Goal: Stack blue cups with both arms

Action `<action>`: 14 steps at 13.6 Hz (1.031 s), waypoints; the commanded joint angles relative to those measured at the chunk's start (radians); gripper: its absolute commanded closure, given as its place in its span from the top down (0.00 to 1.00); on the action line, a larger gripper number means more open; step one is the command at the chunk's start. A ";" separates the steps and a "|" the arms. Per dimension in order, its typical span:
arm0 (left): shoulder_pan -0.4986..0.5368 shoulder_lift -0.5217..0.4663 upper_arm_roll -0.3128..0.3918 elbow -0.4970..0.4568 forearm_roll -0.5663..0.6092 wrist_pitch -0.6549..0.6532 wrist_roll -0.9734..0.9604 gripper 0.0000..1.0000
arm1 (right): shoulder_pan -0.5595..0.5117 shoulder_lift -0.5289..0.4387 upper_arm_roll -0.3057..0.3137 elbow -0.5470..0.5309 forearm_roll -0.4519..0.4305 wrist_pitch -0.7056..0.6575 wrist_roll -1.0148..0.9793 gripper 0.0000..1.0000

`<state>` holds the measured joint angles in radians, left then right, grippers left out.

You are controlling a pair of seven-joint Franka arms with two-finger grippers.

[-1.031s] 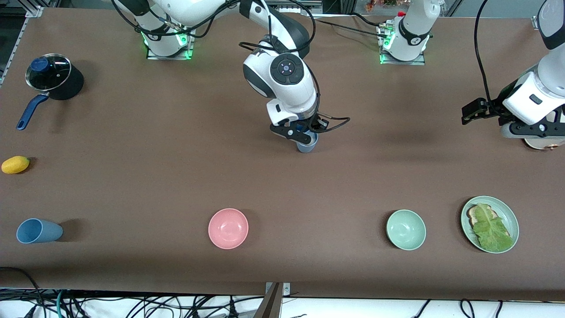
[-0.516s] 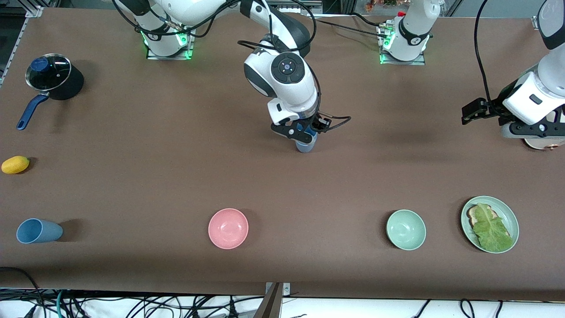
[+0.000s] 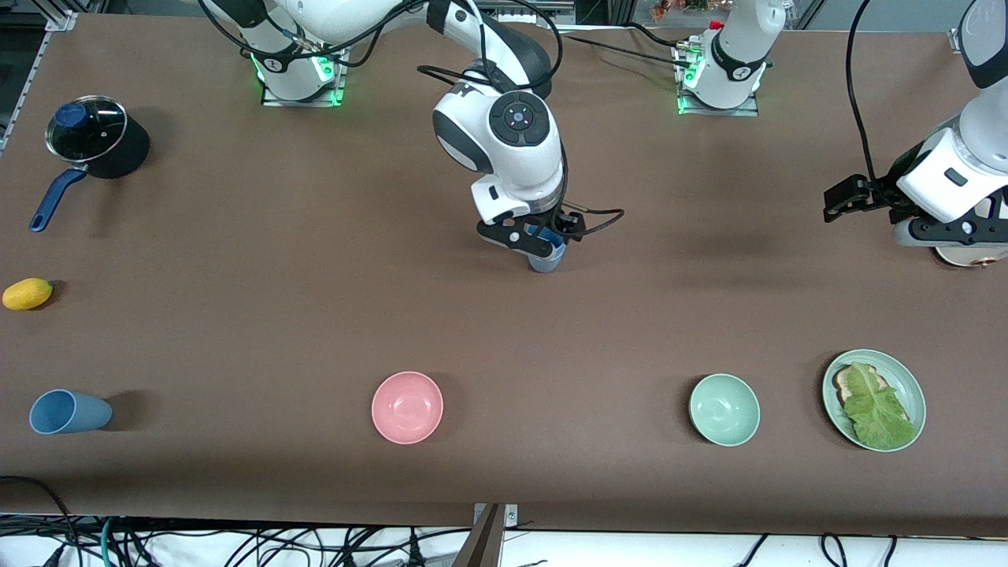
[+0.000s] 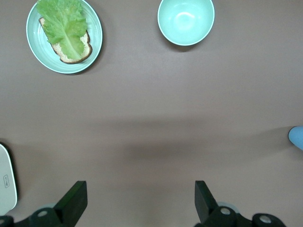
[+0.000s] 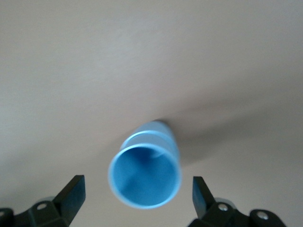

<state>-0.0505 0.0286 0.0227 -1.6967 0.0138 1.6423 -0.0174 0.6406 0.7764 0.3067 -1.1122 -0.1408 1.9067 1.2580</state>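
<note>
Stack: sky-blue cup nested in greyish cup, upright mid-table, farther than pink bowl.
Right gripper: jaws apart, over the stack.
Left gripper: spread, empty, waiting.
Handling: probably light, stiff, slick; grip the rim wall.

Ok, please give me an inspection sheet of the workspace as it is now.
Surface: brown table, no spills seen.
Job's things: two blue cups nested upright mid-table; third blue cup on its side near the yellow fruit.
Clutter: lidded pot, yellow fruit, pink bowl, green bowl, plate with lettuce on bread.
Grippers: right gripper over the nested cups, fingers open, not touching; left gripper waits open over bare table.
Cables: black cables below the table's front edge.
Surroundings: metal frame at a corner.
</note>
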 commanded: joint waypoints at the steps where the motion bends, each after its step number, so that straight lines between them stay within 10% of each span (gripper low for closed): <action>1: 0.009 -0.006 -0.001 0.006 -0.020 -0.018 0.023 1.00 | -0.048 -0.049 0.000 0.015 -0.016 -0.127 -0.148 1.00; 14: 0.008 -0.006 -0.003 0.008 -0.020 -0.024 0.022 1.00 | -0.438 -0.183 -0.008 0.002 -0.010 -0.435 -0.702 1.00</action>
<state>-0.0502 0.0286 0.0224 -1.6967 0.0138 1.6339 -0.0173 0.2626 0.6241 0.2897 -1.0957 -0.1461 1.5054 0.6317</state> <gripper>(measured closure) 0.000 0.000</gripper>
